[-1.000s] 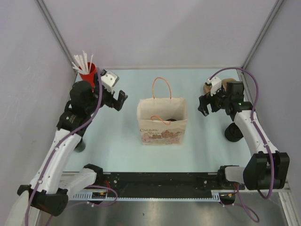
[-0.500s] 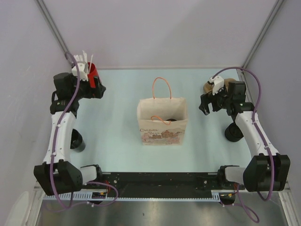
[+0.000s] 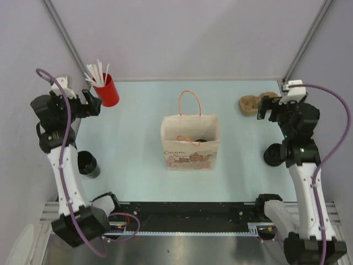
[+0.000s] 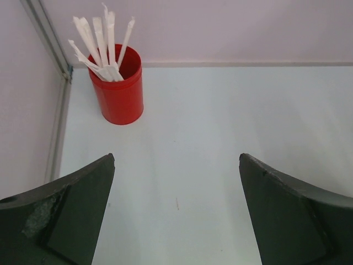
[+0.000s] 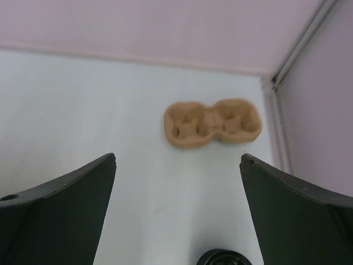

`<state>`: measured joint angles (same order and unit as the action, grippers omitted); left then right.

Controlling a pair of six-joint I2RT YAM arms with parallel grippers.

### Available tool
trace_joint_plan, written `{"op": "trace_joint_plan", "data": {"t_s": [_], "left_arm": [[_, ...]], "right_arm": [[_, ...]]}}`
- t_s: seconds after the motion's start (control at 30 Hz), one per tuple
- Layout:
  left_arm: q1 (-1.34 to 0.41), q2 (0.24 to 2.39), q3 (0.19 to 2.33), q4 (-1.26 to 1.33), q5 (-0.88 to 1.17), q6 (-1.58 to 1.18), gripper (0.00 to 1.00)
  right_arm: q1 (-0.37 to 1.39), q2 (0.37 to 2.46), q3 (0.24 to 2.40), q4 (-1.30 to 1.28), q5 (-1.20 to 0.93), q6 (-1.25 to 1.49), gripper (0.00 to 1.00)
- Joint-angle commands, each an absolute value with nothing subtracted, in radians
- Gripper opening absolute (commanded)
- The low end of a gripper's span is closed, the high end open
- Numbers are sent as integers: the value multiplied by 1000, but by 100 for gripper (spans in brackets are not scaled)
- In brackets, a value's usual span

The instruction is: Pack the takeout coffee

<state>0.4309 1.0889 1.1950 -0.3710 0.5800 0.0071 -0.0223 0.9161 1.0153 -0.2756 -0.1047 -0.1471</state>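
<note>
The takeout coffee [image 3: 88, 164] is in the paper bag, its black lid showing inside. The paper bag [image 3: 189, 142] stands open in the middle, with one handle up and one fallen inside. My left gripper [image 3: 91, 103] is open and empty, raised at the far left next to the red cup of straws [image 3: 106, 88]. In the left wrist view it [image 4: 176, 157] looks at that red cup [image 4: 118, 83]. My right gripper [image 3: 266, 106] is open and empty, raised at the far right. The coffee is out of both wrist views.
A brown two-cup carrier [image 3: 251, 104] lies at the back right and shows in the right wrist view [image 5: 212, 122]. A squat black round piece [image 3: 274, 154] sits by the right edge, and its top shows at the bottom of the right wrist view [image 5: 223, 258]. Frame posts stand at both back corners.
Both arms have drawn away from the bag. The left gripper swung out to the far left by the red cup. The right gripper rose and moved right. Both stayed open.
</note>
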Motion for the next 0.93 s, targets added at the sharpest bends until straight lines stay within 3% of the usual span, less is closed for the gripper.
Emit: {"op": "trace_joint_plan", "data": {"t_s": [0.0,0.3,0.5,0.9], "left_arm": [[433,893,1109,-291,511,74,99],[434,643,1170,-327,483,72,99],[434,649,1328,-439,586,64,99],[434,644,1393,-465,601,58,100]], "right_arm": [[-18,695,1026,-134,-17,-113,100],[-8,687,1253,-264,-121,-107,100],[-8,689,1390,-360,-109,-100,100],[-6,680,1436,-428,-170,-89,100]]}}
